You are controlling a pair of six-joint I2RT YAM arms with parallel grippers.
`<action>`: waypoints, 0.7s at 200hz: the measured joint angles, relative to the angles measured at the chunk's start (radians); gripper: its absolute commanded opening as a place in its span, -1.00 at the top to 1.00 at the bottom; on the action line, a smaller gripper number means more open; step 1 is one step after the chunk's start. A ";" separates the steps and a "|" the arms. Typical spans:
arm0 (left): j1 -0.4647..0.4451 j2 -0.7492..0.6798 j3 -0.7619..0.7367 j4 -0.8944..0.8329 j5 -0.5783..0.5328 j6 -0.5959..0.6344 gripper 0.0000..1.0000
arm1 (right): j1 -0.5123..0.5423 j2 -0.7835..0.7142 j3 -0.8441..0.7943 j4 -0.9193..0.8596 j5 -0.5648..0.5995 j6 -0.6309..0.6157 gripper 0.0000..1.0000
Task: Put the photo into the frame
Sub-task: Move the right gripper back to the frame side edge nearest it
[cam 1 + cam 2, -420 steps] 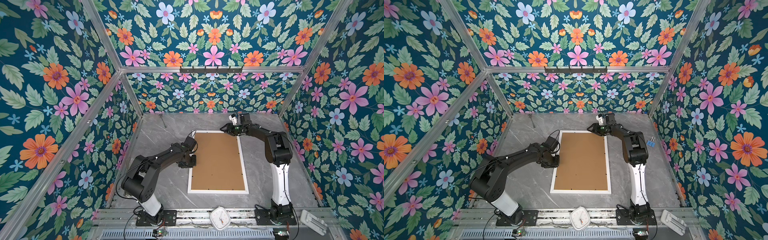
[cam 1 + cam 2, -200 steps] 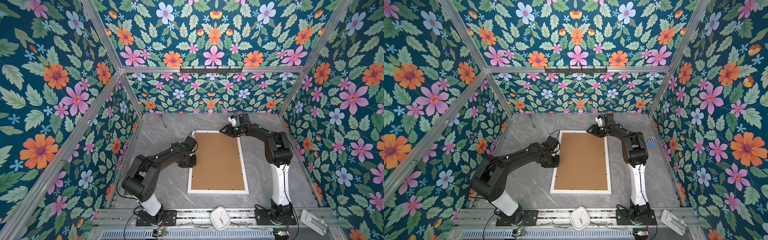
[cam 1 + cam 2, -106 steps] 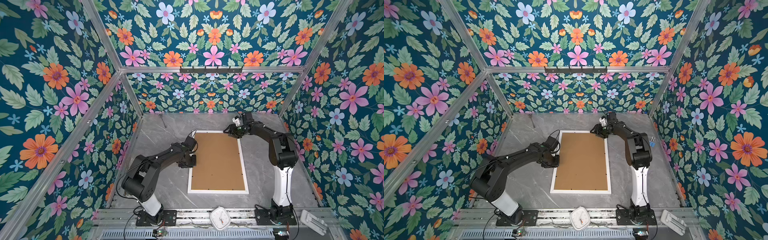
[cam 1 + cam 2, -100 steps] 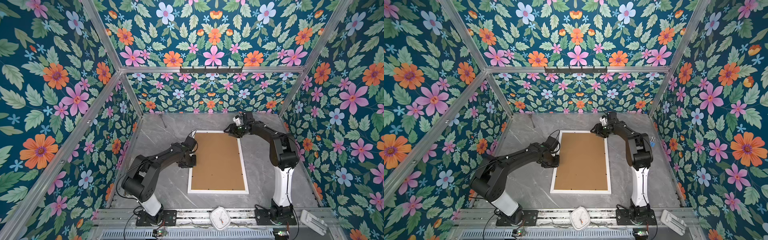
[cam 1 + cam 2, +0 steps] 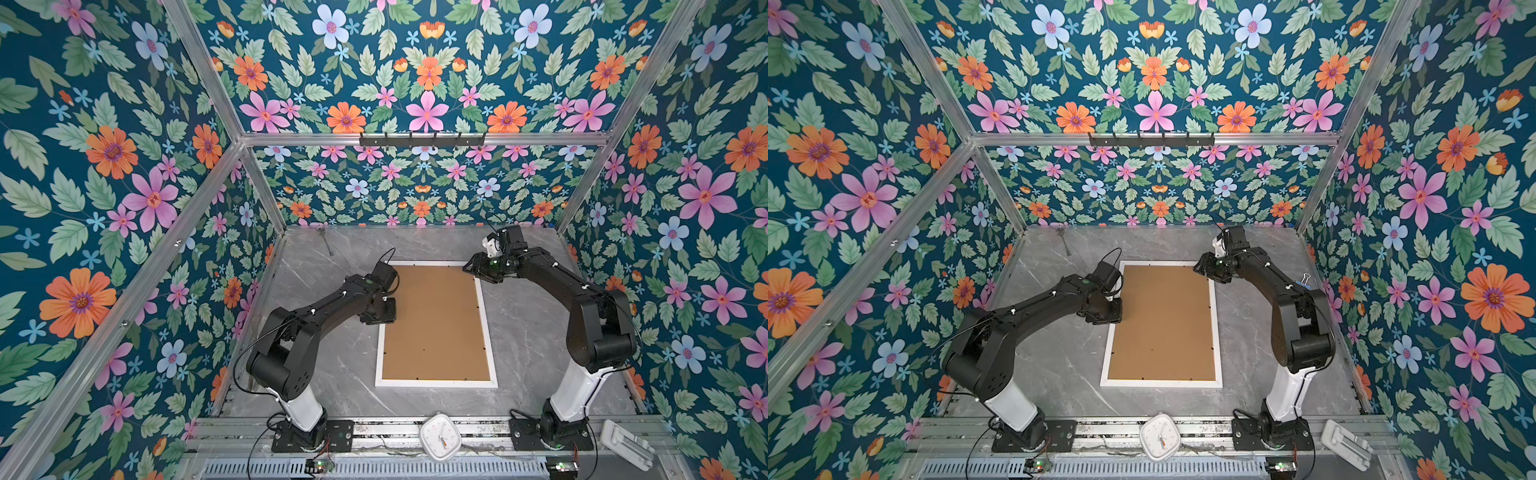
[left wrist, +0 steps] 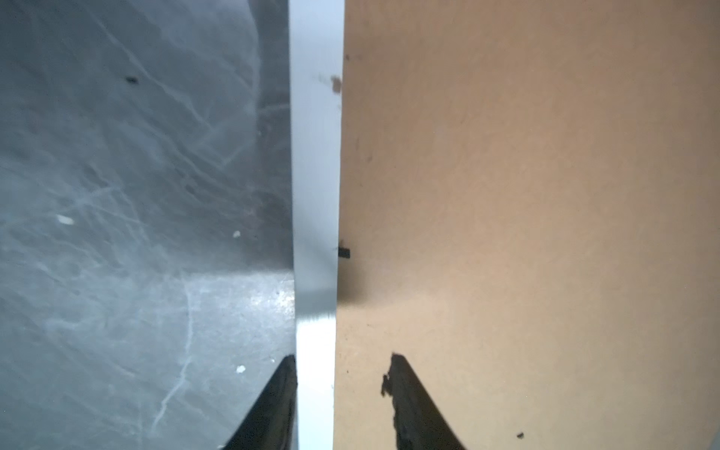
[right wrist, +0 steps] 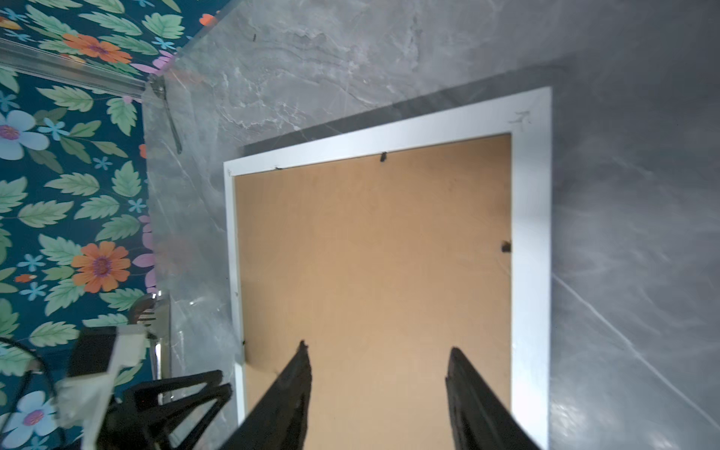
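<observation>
While scanning from the left, meets first the grey marble table and, near its far edge, a thin metal utensil, well apart from everything else. Next finds the left gripper, down low at the left long side of the frame, nearer the far end than the near one. Shows, in the left wrist view, jaws parted only partway and set astride that white side. Puts one fingertip on the table side, right against the outer edge, and the other over the brown backing board, clear of the inner edge. Grips nothing. Notes a small black tab on that inner edge, just ahead of the jaws.

Places the frame flat and back-up in the middle of the table, short sides toward the arm bases and the far wall, with the backing board filling the whole opening in both top views. Cannot tell where the photo is; no view shows any of its surface.

Passes a white clock on the metal rail in front of the near short side. Further right, finds the right gripper at the far right corner of the frame, held above it, fingers about half apart over bare board, empty. Ends with a binder clip on the table by the right wall.
</observation>
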 measured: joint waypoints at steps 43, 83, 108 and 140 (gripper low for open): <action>0.023 0.019 0.085 -0.018 -0.005 0.040 0.07 | -0.001 -0.130 -0.154 -0.056 0.102 -0.008 -0.05; 0.046 0.079 0.166 -0.006 0.014 0.084 -0.05 | 0.000 -0.221 -0.299 -0.061 0.134 -0.006 0.04; 0.069 0.106 0.201 0.046 0.055 0.107 -0.17 | 0.000 -0.265 -0.391 -0.050 0.133 0.002 0.09; 0.116 0.170 0.253 0.148 0.154 0.130 -0.18 | 0.014 -0.310 -0.487 -0.026 0.123 0.023 0.16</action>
